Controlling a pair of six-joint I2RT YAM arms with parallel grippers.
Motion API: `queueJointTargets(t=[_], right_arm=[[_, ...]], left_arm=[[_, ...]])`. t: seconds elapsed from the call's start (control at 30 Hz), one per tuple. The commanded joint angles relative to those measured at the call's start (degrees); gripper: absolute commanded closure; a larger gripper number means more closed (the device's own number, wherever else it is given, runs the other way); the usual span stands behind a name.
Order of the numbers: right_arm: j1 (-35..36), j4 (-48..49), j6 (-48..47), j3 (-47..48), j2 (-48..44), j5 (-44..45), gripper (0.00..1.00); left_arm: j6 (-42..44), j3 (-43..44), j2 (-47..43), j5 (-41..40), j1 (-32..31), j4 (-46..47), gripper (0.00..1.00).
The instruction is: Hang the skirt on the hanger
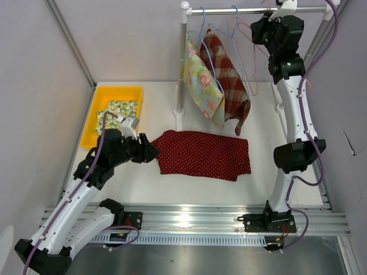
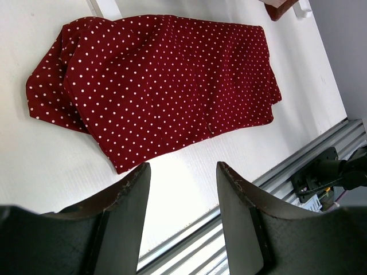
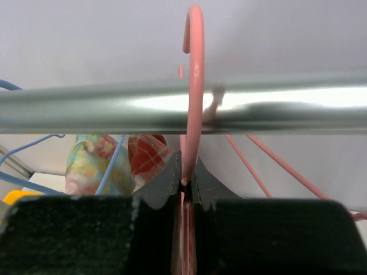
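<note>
The skirt (image 1: 203, 153) (image 2: 160, 86) is dark red with white dots and lies flat on the white table. My left gripper (image 1: 153, 151) (image 2: 183, 175) hovers open just off its left end, nothing between the fingers. A pink hanger (image 1: 248, 51) (image 3: 195, 91) hangs by its hook on the metal rail (image 1: 258, 10) (image 3: 183, 109). High at the rail, my right gripper (image 1: 256, 27) (image 3: 186, 177) is shut on the pink hanger's neck just below the hook.
Blue hangers (image 1: 215, 40) on the same rail carry a floral cloth (image 1: 200, 83) and a red plaid cloth (image 1: 229, 80). A yellow bin (image 1: 112, 114) with a floral cloth stands at the left. The rack's white post (image 1: 182, 63) rises behind the skirt.
</note>
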Motion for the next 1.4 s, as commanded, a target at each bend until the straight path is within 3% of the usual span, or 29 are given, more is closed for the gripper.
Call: queueJointTargets(t=[0.0, 0.3, 0.47, 0.77, 0.9, 1.0, 1.23, 1.37], right_arm=[[0.01, 3.01, -0.94, 4.38, -1.44, 1.33, 1.00], [-0.43, -1.11, -3.40, 0.61, -7.14, 3.96, 1.00], [-0.69, 2.30, -3.75, -13.16, -16.80, 5.90, 1.00], [-1.22, -2.51, -1.82, -18.73, -27.79, 9.14, 1.00], [-1.66, -3.93, -0.59, -28.28, -40.32, 10.65, 1.00], [-1.75, -6.98, 1.16, -32.17, -48.86, 5.66, 1.00], [-1.75, -17.72, 8.37, -38.42, -61.00, -17.37, 1.00], [-1.75, -21.32, 11.10, -42.01, -62.96, -32.20, 1.00]], left_arm=[[1.31, 1.75, -0.80, 0.05, -0.29, 0.48, 0.45], [1.48, 1.48, -1.06, 0.13, -0.29, 0.30, 0.45], [1.40, 1.48, -0.36, 1.28, -0.29, 1.00, 0.45], [1.57, 1.75, 0.61, 1.54, -0.29, 1.88, 0.45], [1.57, 2.62, 1.31, 2.15, -0.29, 2.50, 0.44], [1.40, 3.85, 1.40, 2.60, -0.29, 2.41, 0.44], [1.22, 7.11, 1.05, 2.77, -0.38, 1.18, 0.43], [0.87, 8.25, 0.00, 2.33, -0.29, -0.31, 0.43]])
